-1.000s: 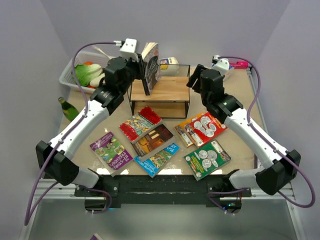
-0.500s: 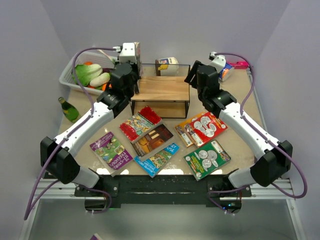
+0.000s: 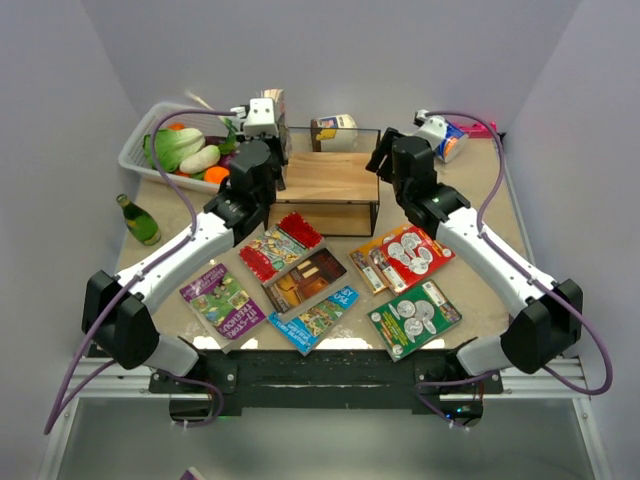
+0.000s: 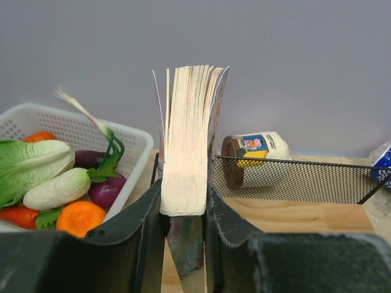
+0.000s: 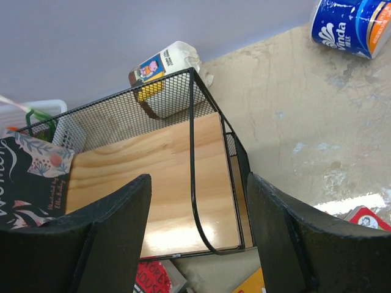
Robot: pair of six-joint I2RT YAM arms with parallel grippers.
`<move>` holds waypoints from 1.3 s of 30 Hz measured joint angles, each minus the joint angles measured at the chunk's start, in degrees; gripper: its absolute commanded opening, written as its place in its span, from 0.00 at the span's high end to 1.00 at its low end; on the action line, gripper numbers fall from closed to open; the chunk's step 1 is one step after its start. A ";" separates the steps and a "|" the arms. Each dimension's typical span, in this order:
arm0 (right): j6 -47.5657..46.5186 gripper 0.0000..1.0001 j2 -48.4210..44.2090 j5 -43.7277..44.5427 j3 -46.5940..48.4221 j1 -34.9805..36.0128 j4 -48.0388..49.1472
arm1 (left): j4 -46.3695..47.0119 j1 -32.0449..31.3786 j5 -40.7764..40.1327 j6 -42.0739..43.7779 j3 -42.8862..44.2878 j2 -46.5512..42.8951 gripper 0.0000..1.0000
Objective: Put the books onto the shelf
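**Left gripper holds one book upright at the shelf's 9 o'clock end**

Your left gripper (image 4: 183, 210) is clamped narrowly on a book (image 4: 188, 134), one finger (image 4: 137, 226) pressed on each cover. The book stands upright with its cream page edges facing the wrist camera. From above, it sits at the 9 o'clock end of the shelf (image 3: 325, 180). The right wrist view shows its dark flowered cover over that end of the wooden top board. You cannot tell whether its bottom edge touches the board.

Your right gripper (image 5: 197, 180) hangs over the shelf's 3 o'clock end. Its fingers are spread wide with nothing between them.

The shelf stands at 12 o'clock on the table (image 3: 480, 200). The other books (image 3: 305, 278) lie flat at 6 o'clock from it, fanned between the two arms. The purple one (image 3: 222, 300) is toward 8 o'clock and the green one (image 3: 413, 318) toward 4 o'clock.

A white basket (image 3: 135, 160) of vegetables (image 3: 180, 148) sits at 10 o'clock. A green bottle (image 3: 138, 218) stands at 9 o'clock, and a small carton (image 3: 335, 130) lies just behind the shelf.
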 measured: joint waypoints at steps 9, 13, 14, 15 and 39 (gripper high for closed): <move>0.00 0.32 -0.83 -0.59 -1.05 0.00 0.57 | -1.09 0.04 0.02 0.20 0.00 -0.68 0.68; 0.00 0.32 -1.31 -0.61 -1.18 0.00 1.22 | -2.05 0.04 0.04 0.50 0.00 -1.20 0.53; 0.00 0.32 -1.44 -0.63 -1.31 0.00 1.27 | -2.14 0.04 0.04 0.50 0.00 -1.36 0.51; 0.00 0.32 -1.60 -0.63 -1.42 0.00 1.25 | -2.29 0.04 0.02 0.55 0.00 -1.55 0.49; 2.03 0.31 -17.44 -5.53 -6.84 0.11 -3.72 | -13.42 0.02 -2.67 -3.50 0.50 -18.40 0.14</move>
